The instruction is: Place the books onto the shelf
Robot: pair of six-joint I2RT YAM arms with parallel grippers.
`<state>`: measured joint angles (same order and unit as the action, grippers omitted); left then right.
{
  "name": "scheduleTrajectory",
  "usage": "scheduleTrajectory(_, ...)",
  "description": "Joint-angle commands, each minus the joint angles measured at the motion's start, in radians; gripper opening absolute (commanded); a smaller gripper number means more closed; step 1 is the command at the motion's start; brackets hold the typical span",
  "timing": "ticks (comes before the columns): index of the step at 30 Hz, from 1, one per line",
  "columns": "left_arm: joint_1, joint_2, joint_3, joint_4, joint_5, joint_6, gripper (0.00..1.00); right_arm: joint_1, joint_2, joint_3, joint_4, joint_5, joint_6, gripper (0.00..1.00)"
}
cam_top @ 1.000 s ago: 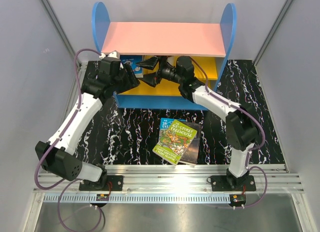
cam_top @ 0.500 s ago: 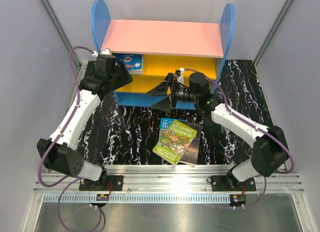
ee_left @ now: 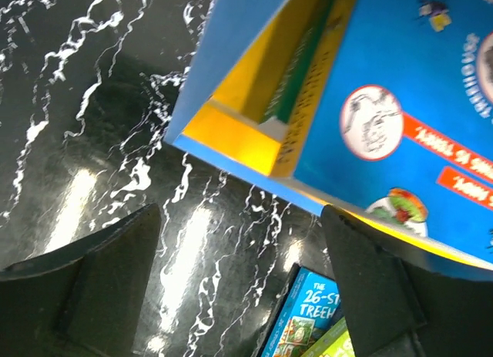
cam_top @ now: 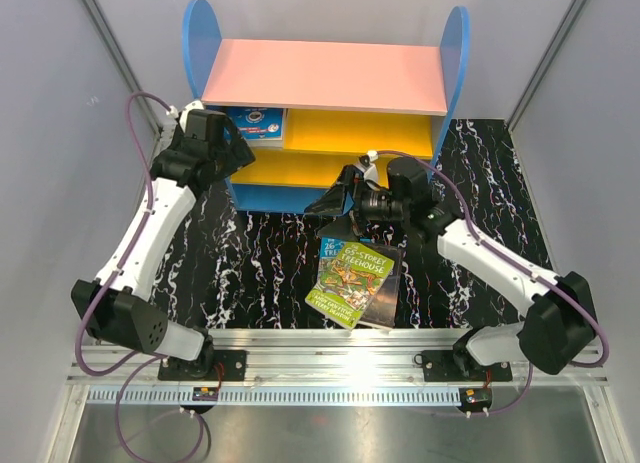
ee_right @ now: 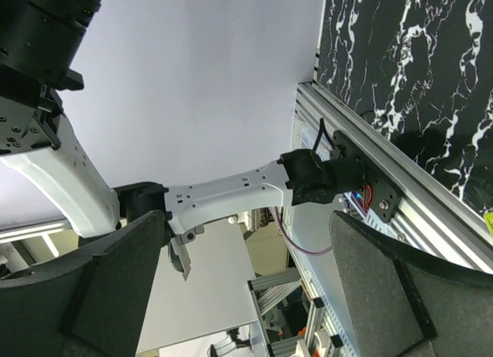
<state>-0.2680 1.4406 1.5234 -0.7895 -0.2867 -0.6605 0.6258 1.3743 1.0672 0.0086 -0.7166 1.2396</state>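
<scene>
On the black, white-veined worktop (cam_top: 250, 273), thin paperback books (cam_top: 352, 278) lie stacked near the blue-sided, pink-topped shelf (cam_top: 320, 78); left tool (ee_left: 239, 241) and right tool (ee_right: 246, 234) are spread wide, empty. The top book is best taken edgewise.

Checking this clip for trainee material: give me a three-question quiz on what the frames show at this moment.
1. True or false: the right gripper holds a book.
2. Which title tops the stack on the mat? A) 26-Storey Treehouse B) 65-Storey Treehouse C) A Tale of Two Cities
3. Fill in: from the top camera, the blue book sits at the shelf's ___ end.
Key: 1 false; 2 B; 3 left.
</scene>
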Motion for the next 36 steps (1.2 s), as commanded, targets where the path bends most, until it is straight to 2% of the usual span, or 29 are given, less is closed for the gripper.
scheduleTrajectory(1,0.006,-0.093,0.011,-0.022,-0.035,-0.007,0.92,0.003,-0.072,-0.029,-0.047,0.017,-0.06,0.95)
scheduleTrajectory(4,0.004,-0.198,-0.049,-0.025,0.03,0.005,0.98,0.003,-0.128,-0.023,-0.201,0.086,-0.142,0.95)
scheduleTrajectory(5,0.006,-0.224,-0.118,-0.017,0.065,0.009,0.99,0.002,-0.144,-0.016,-0.343,0.167,-0.17,0.95)
scheduleTrajectory(7,0.004,-0.293,-0.224,0.057,0.231,0.033,0.99,0.0,-0.193,-0.029,-0.458,0.245,-0.21,0.96)
scheduleTrajectory(8,-0.005,-0.36,-0.338,0.09,0.282,0.035,0.99,-0.003,-0.21,-0.047,-0.507,0.287,-0.21,0.96)
scheduleTrajectory(9,-0.014,-0.393,-0.409,0.126,0.411,0.033,0.99,-0.006,-0.228,-0.093,-0.521,0.298,-0.206,0.96)
scheduleTrajectory(13,-0.106,-0.506,-0.633,0.26,0.546,0.012,0.99,-0.024,-0.284,-0.17,-0.636,0.367,-0.166,0.96)
scheduleTrajectory(17,-0.204,-0.49,-0.767,0.352,0.702,-0.008,0.99,-0.037,-0.264,-0.217,-0.757,0.376,-0.173,0.97)
scheduleTrajectory(22,-0.304,-0.401,-0.891,0.562,0.762,-0.1,0.99,-0.038,-0.254,-0.331,-0.691,0.319,-0.157,0.96)
scheduleTrajectory(29,-0.447,-0.248,-0.968,0.785,0.768,-0.206,0.99,-0.038,-0.259,-0.414,-0.613,0.31,-0.153,0.96)
scheduleTrajectory(33,-0.481,-0.154,-1.002,0.936,0.816,-0.267,0.99,-0.037,-0.253,-0.456,-0.596,0.312,-0.158,0.95)
scheduleTrajectory(36,-0.51,-0.1,-1.019,0.992,0.84,-0.287,0.99,-0.037,-0.256,-0.483,-0.579,0.31,-0.157,0.93)
